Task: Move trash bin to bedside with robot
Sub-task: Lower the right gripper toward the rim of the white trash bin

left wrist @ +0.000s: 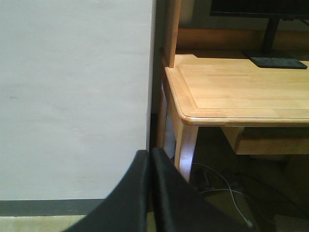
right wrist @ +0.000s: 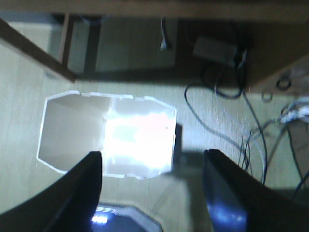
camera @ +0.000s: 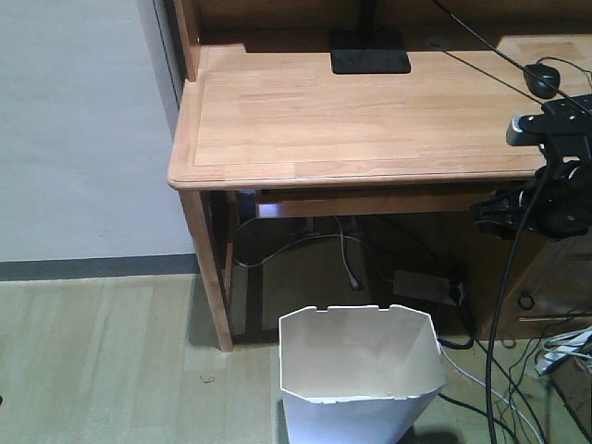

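Plainly, the trash bin point(camera: 356, 375) stands upright and empty on the floor point(camera: 92, 351), just in front of the desk point(camera: 370, 120) and near one of its legs; no bed shows in any view, so the bedside is out of sight and, by my reading, the carry has not begun. In the right wrist view the right tool point(right wrist: 152, 154) hangs above the bin with its fingers point(right wrist: 89, 188) spread wide, and one side wall of the rim falls between them; how high above it hangs I cannot tell. A good grip would, I judge, come from a straight descent that puts one finger inside that wall and one outside, deep enough that the thin plastic does not slip free; then lift only enough to clear the floor. The left tool point(left wrist: 148, 155) is pressed together on nothing, well back from the desk's corner by the pale wall point(camera: 74, 120); loose cables point(camera: 504, 370) and a power strip point(camera: 425, 285) lie beside and behind the bin, likely snags; a monitor stand point(camera: 370, 51) sits on the desk.
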Controlling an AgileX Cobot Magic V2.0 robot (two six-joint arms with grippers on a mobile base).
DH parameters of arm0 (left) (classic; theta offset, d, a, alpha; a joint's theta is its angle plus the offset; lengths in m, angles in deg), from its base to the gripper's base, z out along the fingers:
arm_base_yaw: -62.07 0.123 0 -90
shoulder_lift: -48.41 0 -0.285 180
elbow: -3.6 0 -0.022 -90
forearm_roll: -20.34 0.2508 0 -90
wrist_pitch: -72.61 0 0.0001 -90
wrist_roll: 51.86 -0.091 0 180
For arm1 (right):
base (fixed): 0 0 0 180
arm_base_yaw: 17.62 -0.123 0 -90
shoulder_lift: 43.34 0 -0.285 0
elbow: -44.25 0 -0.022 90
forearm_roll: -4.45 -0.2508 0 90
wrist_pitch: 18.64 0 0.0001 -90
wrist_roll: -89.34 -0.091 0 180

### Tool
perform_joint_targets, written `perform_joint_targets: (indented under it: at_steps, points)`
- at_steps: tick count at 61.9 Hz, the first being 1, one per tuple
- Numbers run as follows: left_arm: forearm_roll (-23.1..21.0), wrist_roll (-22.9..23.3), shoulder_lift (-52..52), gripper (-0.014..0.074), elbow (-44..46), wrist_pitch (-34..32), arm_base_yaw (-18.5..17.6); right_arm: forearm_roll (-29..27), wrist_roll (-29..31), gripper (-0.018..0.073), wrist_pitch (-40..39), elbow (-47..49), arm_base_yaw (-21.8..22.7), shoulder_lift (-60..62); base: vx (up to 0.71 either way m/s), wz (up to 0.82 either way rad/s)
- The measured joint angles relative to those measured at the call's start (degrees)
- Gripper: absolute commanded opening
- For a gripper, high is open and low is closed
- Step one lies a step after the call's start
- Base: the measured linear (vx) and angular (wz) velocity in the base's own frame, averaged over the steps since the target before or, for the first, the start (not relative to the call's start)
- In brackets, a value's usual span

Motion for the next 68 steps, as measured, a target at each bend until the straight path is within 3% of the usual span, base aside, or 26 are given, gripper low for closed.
perform_joint_targets:
  at_steps: [13,30,41,58,68]
  points:
    - [0.0,0.0,0.0,-0.0006,0.0,0.0,0.0,-1.9,1.7,0.0496,1.4,4.1,4.0,-10.7,0.00,0.00]
    - [0.0,0.0,0.0,-0.0006,0.0,0.0,0.0,-3.2,5.8,0.0615,-3.7,5.4,4.3,-21.5,0.00,0.00]
    - [0.0,0.0,0.0,-0.0006,0.0,0.0,0.0,-4.2,8.7,0.0608,-9.8,5.4,4.3,-27.9,0.00,0.00]
    - [0.0,0.0,0.0,-0.0006,0.0,0.0,0.0,-10.7,16.9,0.0592,-19.8,5.9,4.3,-39.9,0.00,0.00]
    - [0.0,0.0,0.0,-0.0006,0.0,0.0,0.0,-13.7,20.6,0.0592,-19.9,9.4,4.3,-47.4,0.00,0.00]
